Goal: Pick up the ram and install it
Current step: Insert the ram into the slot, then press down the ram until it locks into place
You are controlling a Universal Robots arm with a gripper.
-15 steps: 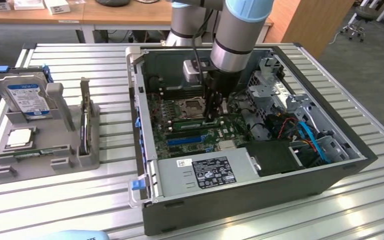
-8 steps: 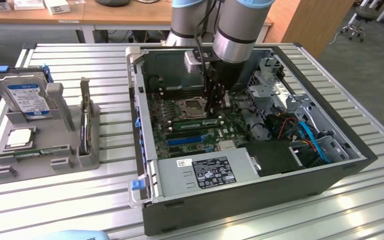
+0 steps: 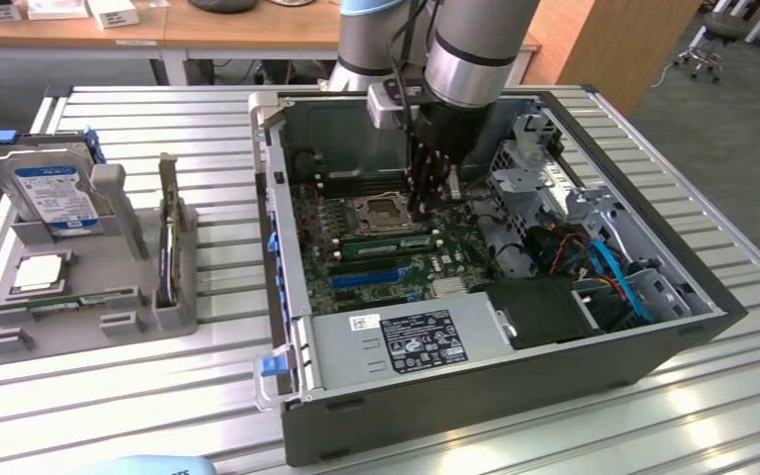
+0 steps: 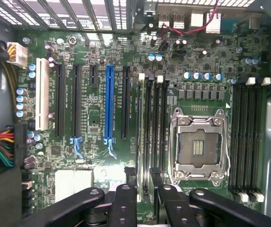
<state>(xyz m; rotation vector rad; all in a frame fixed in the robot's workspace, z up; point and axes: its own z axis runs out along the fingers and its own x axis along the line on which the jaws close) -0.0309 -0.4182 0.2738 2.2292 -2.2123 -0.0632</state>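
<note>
The ram [image 3: 387,241], a narrow green stick, stands on edge in a memory slot of the motherboard [image 3: 353,267] inside the open computer case, beside the empty processor socket [image 4: 198,146]. My gripper [image 3: 424,210] reaches down into the case just over the end of the ram nearest the socket. In the wrist view my gripper [image 4: 146,189] is open, its two black fingers [image 4: 125,201] straddling the row of memory slots [image 4: 150,127]. The ram shows there edge-on at most, and I cannot tell whether the fingers touch it.
A grey parts holder [image 3: 142,322] lies on the slatted table at the exterior view's left, carrying a hard drive [image 3: 47,193], a square silver processor [image 3: 40,272] and a thin green board [image 3: 79,303]. Drive cages and cables [image 3: 605,262] crowd the case on the right.
</note>
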